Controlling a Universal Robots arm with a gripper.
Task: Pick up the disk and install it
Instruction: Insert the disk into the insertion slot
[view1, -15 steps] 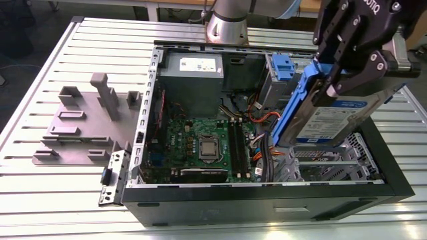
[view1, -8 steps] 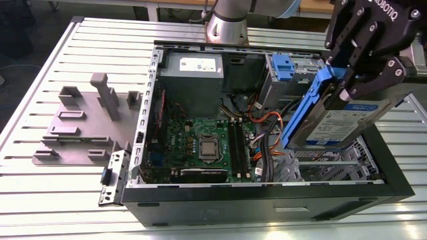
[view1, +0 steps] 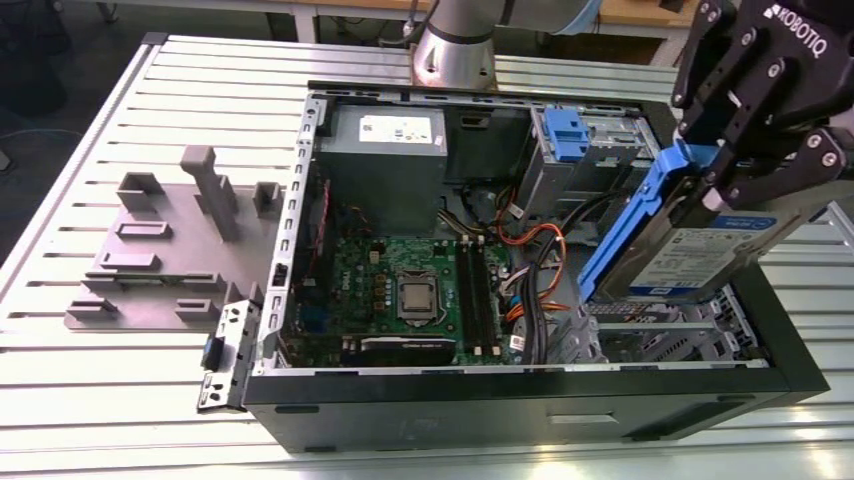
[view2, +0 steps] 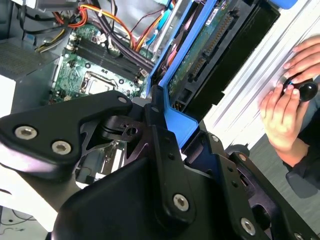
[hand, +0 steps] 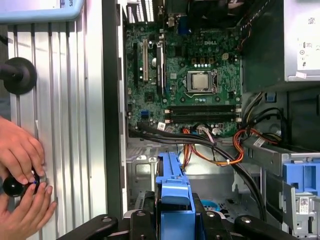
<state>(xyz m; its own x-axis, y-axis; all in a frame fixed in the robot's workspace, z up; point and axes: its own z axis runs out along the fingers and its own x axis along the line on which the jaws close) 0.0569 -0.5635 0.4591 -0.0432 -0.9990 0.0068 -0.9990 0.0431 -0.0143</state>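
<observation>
Slatted metal surface (view1: 80, 380) carries an open computer case (view1: 534, 405). Exterior view: claw (view1: 747, 175) clamped on the disk (view1: 707, 250), held tilted above the case's end at the exterior view's right. First wrist view: a person's hands (hand: 20, 170) on the surface beside the case

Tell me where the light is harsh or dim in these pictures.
Exterior view: the slatted table glares bright, the case front is dark. First wrist view: the power supply sticker looks washed out. Second wrist view: the claw gripping the disk is dim.
</observation>
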